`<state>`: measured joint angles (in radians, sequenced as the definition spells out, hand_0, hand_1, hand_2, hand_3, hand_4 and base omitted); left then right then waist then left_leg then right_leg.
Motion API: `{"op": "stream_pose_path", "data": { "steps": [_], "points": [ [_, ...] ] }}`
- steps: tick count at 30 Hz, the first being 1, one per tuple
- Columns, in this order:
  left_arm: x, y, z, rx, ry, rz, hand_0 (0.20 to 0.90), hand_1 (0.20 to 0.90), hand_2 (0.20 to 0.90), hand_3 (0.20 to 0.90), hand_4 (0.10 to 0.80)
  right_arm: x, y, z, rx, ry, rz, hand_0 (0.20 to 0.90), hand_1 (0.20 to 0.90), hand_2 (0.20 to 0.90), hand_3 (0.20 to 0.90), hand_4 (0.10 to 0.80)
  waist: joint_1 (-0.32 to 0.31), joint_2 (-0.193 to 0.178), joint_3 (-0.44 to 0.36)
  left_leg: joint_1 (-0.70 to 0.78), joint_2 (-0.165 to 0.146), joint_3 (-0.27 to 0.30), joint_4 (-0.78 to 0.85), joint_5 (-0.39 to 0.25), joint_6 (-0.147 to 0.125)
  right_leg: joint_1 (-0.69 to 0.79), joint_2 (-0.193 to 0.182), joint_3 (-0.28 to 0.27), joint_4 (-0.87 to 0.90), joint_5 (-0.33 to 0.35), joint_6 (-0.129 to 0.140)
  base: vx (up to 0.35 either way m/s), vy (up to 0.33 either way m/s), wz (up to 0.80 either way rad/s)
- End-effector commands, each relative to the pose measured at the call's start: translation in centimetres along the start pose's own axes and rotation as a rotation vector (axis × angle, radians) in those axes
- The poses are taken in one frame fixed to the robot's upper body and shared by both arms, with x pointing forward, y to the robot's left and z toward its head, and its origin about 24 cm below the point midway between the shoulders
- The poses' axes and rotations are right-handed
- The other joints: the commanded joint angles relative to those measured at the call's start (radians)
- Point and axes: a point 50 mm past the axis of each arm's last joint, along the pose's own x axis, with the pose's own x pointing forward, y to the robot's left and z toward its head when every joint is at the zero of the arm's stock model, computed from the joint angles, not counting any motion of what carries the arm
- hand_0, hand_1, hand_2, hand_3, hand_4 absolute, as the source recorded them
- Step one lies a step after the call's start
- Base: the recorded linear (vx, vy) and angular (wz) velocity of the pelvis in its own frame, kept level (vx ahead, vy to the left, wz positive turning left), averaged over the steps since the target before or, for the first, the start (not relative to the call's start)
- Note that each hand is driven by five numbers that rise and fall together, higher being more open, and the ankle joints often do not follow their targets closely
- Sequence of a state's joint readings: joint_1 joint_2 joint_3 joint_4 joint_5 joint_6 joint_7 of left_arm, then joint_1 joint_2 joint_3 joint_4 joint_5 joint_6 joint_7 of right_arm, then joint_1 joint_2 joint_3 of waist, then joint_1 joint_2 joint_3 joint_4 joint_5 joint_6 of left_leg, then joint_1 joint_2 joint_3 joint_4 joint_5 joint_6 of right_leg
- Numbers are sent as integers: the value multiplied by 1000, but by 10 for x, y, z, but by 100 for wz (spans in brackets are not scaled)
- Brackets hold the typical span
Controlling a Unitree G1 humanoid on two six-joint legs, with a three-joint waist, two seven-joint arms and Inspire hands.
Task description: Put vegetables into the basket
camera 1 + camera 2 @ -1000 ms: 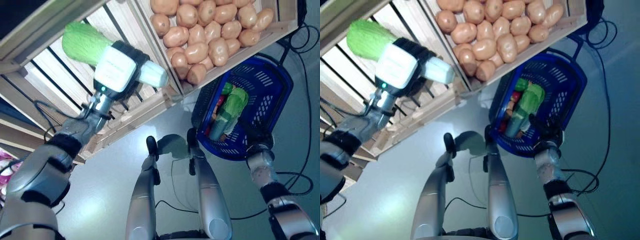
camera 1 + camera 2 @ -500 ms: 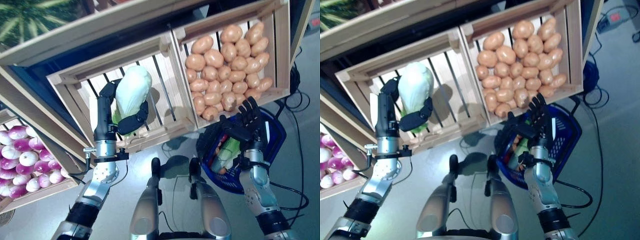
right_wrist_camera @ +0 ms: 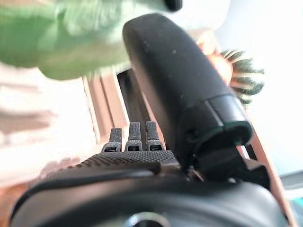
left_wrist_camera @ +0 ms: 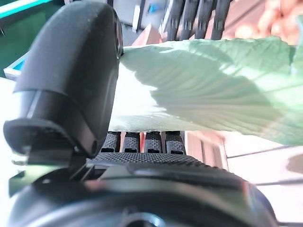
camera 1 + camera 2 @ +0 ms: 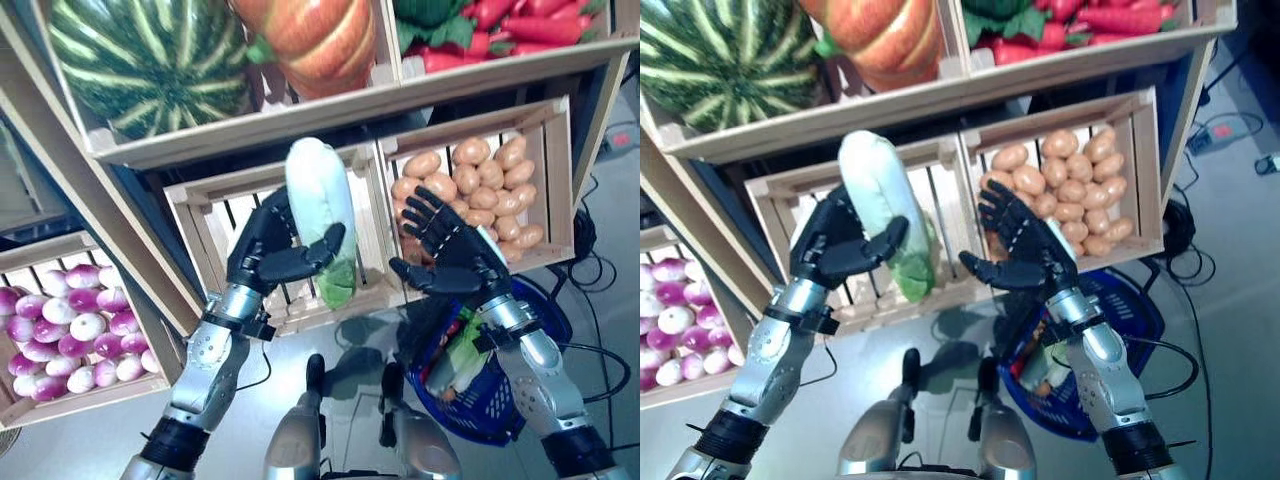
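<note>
While the left hand (image 5: 268, 255) grips a long, ribbed cabbage (image 5: 320, 205) (pale, leafy), the right hand (image 5: 447, 262) stays spread.

Wooden shelving (image 5: 250, 135) packed with produce. Big striped watermelon (image 5: 145, 60) up top, orange pumpkin (image 5: 320, 40) right beside it, red peppers (image 5: 510, 25) further along. Crate of potatoes (image 5: 475, 195) underneath, slatted crate (image 5: 225, 235) next to that. Purple-and-white turnips (image 5: 60, 325) lower down, grey floor (image 5: 940, 345) below.
</note>
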<state>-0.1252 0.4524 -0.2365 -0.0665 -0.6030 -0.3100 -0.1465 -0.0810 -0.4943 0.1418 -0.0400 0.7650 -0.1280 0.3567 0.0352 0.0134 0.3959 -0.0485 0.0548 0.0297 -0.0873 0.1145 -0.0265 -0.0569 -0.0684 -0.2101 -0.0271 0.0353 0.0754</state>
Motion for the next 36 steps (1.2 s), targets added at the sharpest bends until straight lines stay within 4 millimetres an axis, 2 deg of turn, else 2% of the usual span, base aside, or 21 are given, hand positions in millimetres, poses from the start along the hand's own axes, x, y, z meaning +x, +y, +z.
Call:
{"op": "stream_pose_path", "data": {
  "steps": [1, 3, 11, 19, 28, 36],
  "points": [
    [5, -14, 16, -55, -125, -87, 300, 300, 300, 300, 400, -8, 25, -16, 172, 39, 207, 900, 900, 900, 900, 800, 10, -50, -252, 5, -21, -4, 5, -59, -27, 68, -44, -36, -41, 30, 25, 125, 2, 6],
    [4, -14, 15, -77, -129, -81, 300, 300, 300, 300, 400, -11, 34, -30, 264, 102, 242, 900, 900, 900, 900, 800, 12, -54, -282, 25, -20, -8, 0, -67, -26, 88, -47, -37, -52, 32, 27, 127, -1, 10],
    [0, -22, 14, -154, -139, -111, 300, 300, 300, 300, 400, -20, 56, -57, 488, 189, 297, 900, 900, 900, 900, 800, 4, -54, -332, 66, -18, -1, 0, -91, -21, 118, -51, -29, -60, 25, 30, 63, 6, 1],
    [0, -30, 14, -265, -152, -170, 300, 300, 300, 300, 400, -25, 71, -75, 559, 304, 339, 900, 900, 900, 900, 800, -3, -50, -360, 89, -15, 9, 0, -103, -18, 130, -54, -18, -60, 21, 32, 9, 6, -2],
    [-2, -49, 4, -357, -52, -318, 300, 300, 300, 300, 400, -22, 76, -76, 598, 301, 339, 900, 900, 900, 900, 800, -11, -44, -378, 91, -11, 11, 0, -101, -15, 127, -53, -4, -60, 25, 38, 1, 7, -3],
    [-7, -66, -4, -465, 25, -514, 300, 300, 300, 300, 400, -26, 78, -76, 546, 362, 467, 900, 900, 900, 900, 800, -8, -44, -396, 87, -8, 17, 0, -99, -13, 119, -56, 3, -60, 31, 44, -1, 3, -2]
  ]
}}
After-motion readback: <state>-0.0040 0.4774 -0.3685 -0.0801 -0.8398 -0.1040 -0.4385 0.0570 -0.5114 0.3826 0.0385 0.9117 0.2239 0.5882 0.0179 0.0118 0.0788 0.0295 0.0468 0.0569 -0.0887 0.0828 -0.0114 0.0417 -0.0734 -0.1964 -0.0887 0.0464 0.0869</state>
